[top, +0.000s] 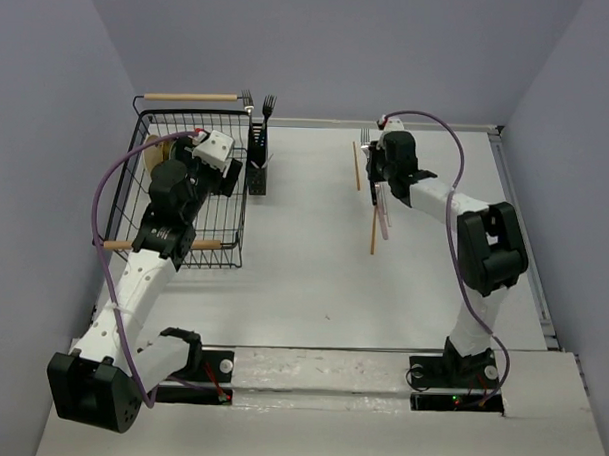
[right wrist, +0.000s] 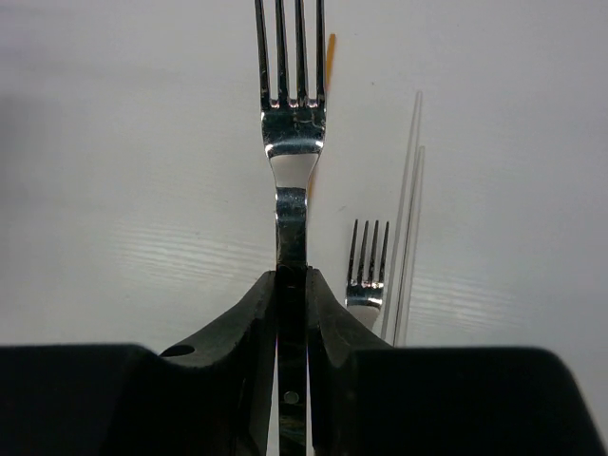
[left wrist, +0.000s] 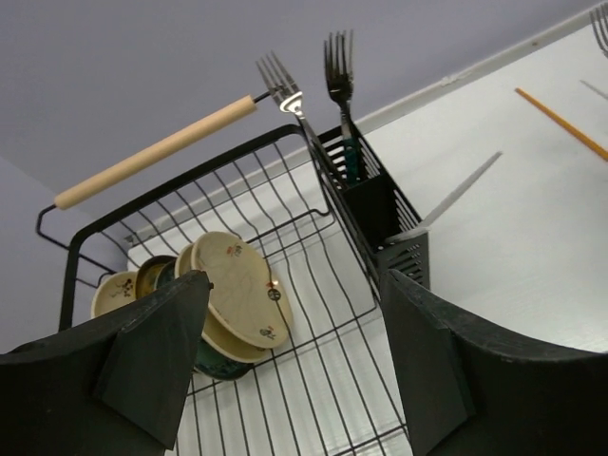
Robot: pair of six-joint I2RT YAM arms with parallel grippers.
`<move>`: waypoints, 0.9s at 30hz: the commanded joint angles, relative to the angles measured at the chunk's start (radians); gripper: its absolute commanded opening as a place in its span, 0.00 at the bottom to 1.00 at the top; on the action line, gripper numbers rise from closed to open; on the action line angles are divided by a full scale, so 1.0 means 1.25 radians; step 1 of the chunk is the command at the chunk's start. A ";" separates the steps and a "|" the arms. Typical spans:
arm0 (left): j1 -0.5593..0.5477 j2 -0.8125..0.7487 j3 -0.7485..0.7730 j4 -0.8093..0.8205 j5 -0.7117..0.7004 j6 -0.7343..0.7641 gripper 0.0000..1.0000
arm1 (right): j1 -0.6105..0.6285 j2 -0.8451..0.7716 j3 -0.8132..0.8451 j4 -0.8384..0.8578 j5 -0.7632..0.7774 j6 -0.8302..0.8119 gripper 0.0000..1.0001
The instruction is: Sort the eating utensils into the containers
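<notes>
A silver fork is pinched by its handle in the right tool, whose jaws are almost closed on it, over the far side of the surface, right of centre. Another fork and orange chopsticks lie just beside it. To the left, two forks stand in a black caddy against the wire rack. The left tool hangs wide open and empty above the rack.

silver fork, black caddy, orange chopstick
</notes>
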 commanded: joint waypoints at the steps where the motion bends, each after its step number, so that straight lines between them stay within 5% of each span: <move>1: 0.002 0.004 0.106 -0.020 0.149 -0.047 0.82 | 0.056 -0.191 -0.111 0.265 -0.014 -0.041 0.00; 7: -0.048 0.058 0.199 -0.037 0.291 -0.164 0.78 | 0.174 -0.309 -0.167 0.378 0.032 -0.096 0.00; 15: -0.117 0.130 0.261 -0.034 0.306 -0.240 0.80 | 0.305 -0.412 -0.220 0.493 0.036 -0.139 0.00; 27: -0.119 0.126 0.260 0.048 0.409 -0.350 0.83 | 0.377 -0.428 -0.237 0.509 0.012 -0.155 0.00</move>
